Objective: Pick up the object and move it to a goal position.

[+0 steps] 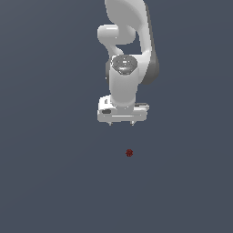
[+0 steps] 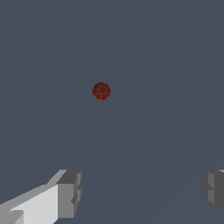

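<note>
The object (image 1: 129,153) is a tiny dark red, bumpy blob lying on the flat dark grey surface. It also shows in the wrist view (image 2: 101,91). My white gripper (image 1: 121,123) hangs above the object and slightly toward the exterior view's left, clear of it. Its two fingers stand wide apart with nothing between them. In the wrist view the gripper (image 2: 140,192) shows one grey fingertip (image 2: 70,192) and the other at the picture's edge (image 2: 214,190), with the object lying beyond them.
The plain dark grey surface (image 1: 54,182) fills the scene. The white arm (image 1: 125,54) rises behind the gripper.
</note>
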### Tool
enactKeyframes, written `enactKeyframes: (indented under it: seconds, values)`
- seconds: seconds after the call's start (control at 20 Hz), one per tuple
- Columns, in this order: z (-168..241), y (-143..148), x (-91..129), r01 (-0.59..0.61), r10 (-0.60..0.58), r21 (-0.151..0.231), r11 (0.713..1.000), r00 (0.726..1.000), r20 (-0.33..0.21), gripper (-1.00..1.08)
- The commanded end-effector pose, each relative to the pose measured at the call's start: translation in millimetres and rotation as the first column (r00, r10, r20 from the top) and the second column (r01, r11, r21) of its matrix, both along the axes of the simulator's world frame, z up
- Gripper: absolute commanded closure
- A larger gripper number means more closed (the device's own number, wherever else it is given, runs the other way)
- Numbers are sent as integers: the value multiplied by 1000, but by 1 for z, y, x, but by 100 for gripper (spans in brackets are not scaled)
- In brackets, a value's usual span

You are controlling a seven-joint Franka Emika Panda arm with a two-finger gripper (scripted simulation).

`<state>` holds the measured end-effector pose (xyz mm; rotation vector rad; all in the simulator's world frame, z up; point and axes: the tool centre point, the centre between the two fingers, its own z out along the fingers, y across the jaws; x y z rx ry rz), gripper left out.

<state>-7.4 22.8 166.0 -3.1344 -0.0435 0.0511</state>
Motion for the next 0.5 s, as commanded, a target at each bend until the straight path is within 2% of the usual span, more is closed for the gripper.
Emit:
enactKeyframes:
  seconds: [0.0,0.45]
  values:
    - [0,0,0,0,0,0,1000,1000,0,-92]
    - [-6,22,-3,14,-14,17,1000,1000,-18,-92]
